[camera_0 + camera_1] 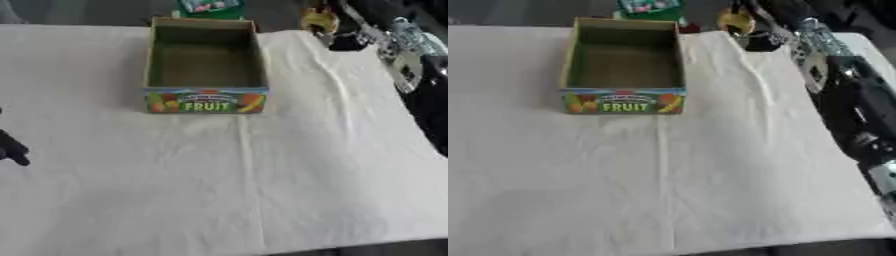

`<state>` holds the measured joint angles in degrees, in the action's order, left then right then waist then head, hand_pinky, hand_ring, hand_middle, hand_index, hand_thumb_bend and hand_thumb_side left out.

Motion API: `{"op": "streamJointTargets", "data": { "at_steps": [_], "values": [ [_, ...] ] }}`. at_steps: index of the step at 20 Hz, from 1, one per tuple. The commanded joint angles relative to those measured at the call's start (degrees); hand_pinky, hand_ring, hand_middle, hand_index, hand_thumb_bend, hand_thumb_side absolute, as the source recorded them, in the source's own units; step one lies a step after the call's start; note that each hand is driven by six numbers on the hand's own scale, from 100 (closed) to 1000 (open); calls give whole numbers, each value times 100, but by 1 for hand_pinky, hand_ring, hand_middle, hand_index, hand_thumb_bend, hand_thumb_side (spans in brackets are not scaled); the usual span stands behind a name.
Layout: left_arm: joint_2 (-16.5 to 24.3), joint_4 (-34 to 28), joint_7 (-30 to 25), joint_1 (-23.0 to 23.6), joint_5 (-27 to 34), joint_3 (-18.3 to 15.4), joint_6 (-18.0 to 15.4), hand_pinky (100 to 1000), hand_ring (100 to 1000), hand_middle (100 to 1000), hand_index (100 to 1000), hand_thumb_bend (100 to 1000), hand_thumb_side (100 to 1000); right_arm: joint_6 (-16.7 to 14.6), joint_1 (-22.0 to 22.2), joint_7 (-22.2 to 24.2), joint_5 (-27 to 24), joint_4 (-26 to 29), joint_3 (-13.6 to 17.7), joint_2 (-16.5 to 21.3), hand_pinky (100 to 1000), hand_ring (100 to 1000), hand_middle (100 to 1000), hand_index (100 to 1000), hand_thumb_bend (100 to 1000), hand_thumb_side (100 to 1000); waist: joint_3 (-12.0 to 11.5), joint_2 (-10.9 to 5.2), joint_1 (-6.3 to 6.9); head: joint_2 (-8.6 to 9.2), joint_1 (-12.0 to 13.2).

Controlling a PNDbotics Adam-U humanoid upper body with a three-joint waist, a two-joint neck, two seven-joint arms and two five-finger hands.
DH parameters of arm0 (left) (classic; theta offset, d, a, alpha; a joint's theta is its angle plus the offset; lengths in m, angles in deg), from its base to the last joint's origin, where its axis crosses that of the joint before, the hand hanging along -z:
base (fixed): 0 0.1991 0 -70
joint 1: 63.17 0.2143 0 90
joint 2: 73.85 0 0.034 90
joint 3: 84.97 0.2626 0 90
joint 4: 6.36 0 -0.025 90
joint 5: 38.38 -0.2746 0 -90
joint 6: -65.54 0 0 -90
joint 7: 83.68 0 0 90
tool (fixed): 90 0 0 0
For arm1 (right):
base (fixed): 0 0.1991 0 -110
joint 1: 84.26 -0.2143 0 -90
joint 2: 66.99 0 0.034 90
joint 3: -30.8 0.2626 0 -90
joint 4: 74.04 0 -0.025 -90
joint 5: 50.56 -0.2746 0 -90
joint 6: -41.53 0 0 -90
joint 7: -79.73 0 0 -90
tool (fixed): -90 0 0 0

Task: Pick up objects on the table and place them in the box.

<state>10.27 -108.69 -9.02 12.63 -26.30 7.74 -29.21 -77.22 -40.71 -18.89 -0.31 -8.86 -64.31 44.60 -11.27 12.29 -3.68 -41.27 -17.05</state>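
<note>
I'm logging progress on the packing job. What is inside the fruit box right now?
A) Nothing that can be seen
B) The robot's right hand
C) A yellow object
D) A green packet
A: the box shows only its bare brown floor and walls; the yellow object and the green packet lie beyond its far edge, and the right arm reaches past it along the table's right side.

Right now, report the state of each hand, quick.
Left hand: only a dark bit shows at the left edge; cannot be told.
Right hand: beside a yellow thing at the far edge; open or closed cannot be told.
</note>
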Motion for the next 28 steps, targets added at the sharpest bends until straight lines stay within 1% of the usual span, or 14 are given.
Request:
{"op": "streamJointTargets", "data": {
  "at_steps": [1,9,12,16,17,18,20,21,23,24,25,26,27,28],
  "values": [
    [70,-93,-24,-43,42,26,0,455,516,468,817,135,650,-80,-286,188,-196,288,-99,-25,549,435,171,188,100,100,-28,-135,11,-6,-45],
    [13,-104,-110,-120,91,112,13,454,516,467,817,134,648,-264,-790,737,-157,-128,-332,-738,548,454,198,217,100,150,-309,-119,50,98,-221],
    [-9,-117,-140,-165,113,142,16,454,516,467,817,133,646,-301,-853,865,39,-439,-342,-924,564,485,253,278,100,193,-459,-86,73,149,-309],
    [-43,-133,-168,-215,137,168,22,453,516,466,817,133,648,-265,-840,1011,404,-973,-295,-1103,592,536,333,372,100,202,-626,-28,104,218,-392],
    [-48,-135,-173,-222,139,173,23,453,516,466,817,133,649,-238,-833,1012,507,-1108,-268,-1125,601,556,378,434,100,204,-655,-15,110,233,-404],
    [-51,-137,-178,-226,142,177,23,453,516,466,817,133,649,-209,-833,987,608,-1229,-240,-1142,601,556,378,434,100,204,-676,-6,115,242,-412],
    [-55,-136,-180,-224,142,178,24,453,516,466,816,134,653,-115,-821,883,792,-1447,-180,-1161,624,602,483,579,100,216,-706,8,118,255,-430],
    [-57,-135,-177,-221,142,175,24,453,516,466,817,134,653,-62,-819,806,877,-1520,-158,-1168,629,614,514,611,100,218,-708,14,120,260,-432],
    [-62,-133,-176,-220,140,177,25,453,516,466,817,134,655,34,-817,641,1010,-1607,-134,-1184,643,656,637,716,100,236,-700,23,120,262,-437],
    [-64,-132,-178,-219,140,178,26,453,516,466,817,134,655,77,-817,565,1047,-1630,-129,-1192,647,666,671,738,100,240,-695,26,120,262,-440],
    [-66,-130,-179,-218,139,178,27,453,516,466,817,135,655,117,-818,496,1066,-1638,-124,-1196,661,704,759,802,100,252,-689,27,119,262,-442],
    [-68,-128,-179,-216,137,177,28,453,516,466,817,135,656,158,-818,438,1078,-1635,-126,-1196,669,720,789,824,100,258,-685,27,118,262,-442],
    [-68,-125,-179,-213,135,178,28,453,516,466,817,135,656,192,-817,404,1086,-1630,-131,-1195,686,754,860,873,100,265,-681,26,117,257,-440],
    [-69,-124,-179,-209,134,178,28,453,516,466,817,135,656,220,-817,387,1087,-1620,-135,-1194,686,755,867,877,100,265,-677,23,117,252,-439]
  ]
}}
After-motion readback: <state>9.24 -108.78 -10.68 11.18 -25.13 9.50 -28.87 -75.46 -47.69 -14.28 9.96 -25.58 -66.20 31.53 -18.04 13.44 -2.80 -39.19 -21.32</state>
